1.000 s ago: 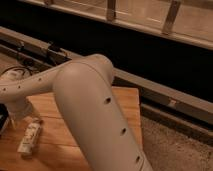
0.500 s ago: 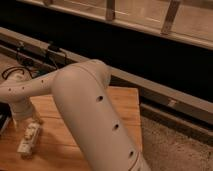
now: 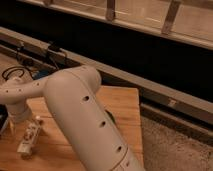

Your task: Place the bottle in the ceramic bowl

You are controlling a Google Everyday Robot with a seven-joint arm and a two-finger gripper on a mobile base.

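Wooden table [image 3: 122, 102] | bottle [image 3: 29, 139] lies flat at 8 o'clock of view, unheld | gripper [image 3: 4, 123] at its 10 o'clock, jaws spread, empty | ceramic bowl [image 3: 110, 119]: probably the dark sliver behind arm [image 3: 80, 115], bottle's 3 o'clock | left: grasp, carry, release

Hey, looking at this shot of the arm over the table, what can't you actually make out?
1. Camera view: the gripper is only a pale, blurred shape below the wrist, just inside the left edge.
2. Camera view: the ceramic bowl is probably the dark sliver behind the arm, which hides the rest.
3. Camera view: the bottle lies on the wooden table, its label print too blurred to read.
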